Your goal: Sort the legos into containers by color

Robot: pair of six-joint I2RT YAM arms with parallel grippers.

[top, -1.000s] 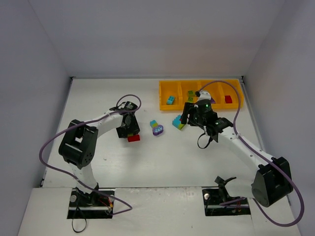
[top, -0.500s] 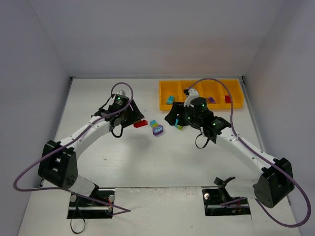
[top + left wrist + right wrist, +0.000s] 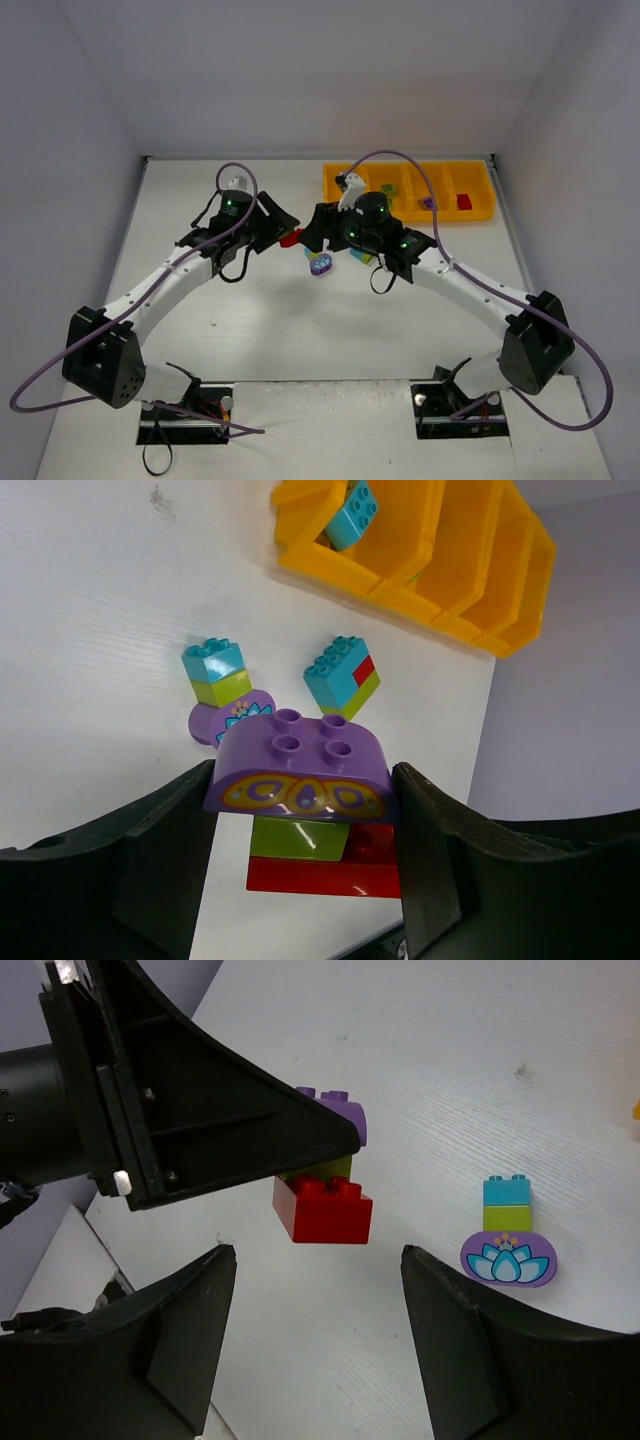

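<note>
**A:** Which step is in hand?

**B:** Splitting a joined piece, I'd say. The left gripper (image 3: 280,232) is clamped on a three-brick stack (image 3: 300,780): a purple domed brick on top, lime in the middle, red at the bottom. Its jaws press on the two ends of the purple brick, and the stack looks to be held clear of the counter (image 3: 300,330).

**A:** And the other arm?

**B:** The right gripper (image 3: 318,1260) faces the stack from just beside it. Its jaws are parted with nothing between them, and the red brick is the part nearest to it.

**A:** So what does the next move call for?

**B:** Likely the right jaws close on the red brick alone, low enough to miss the lime one. Then it gets pulled or twisted off while the left holds firm. A grip that catches both bricks would separate nothing.

**A:** Where does the red go after that?

**B:** Into the tray (image 3: 400,602). A teal brick (image 3: 352,513) sits in its left end compartment. From above there seems to be a red piece in the right end compartment, though it's too small to be certain.

**A:** Much left to do?

**B:** Plenty. The flower cluster (image 3: 507,1245) and the mixed cluster (image 3: 340,675), which is teal, red and lime, both lie on the counter near the tray, unsorted.
</note>
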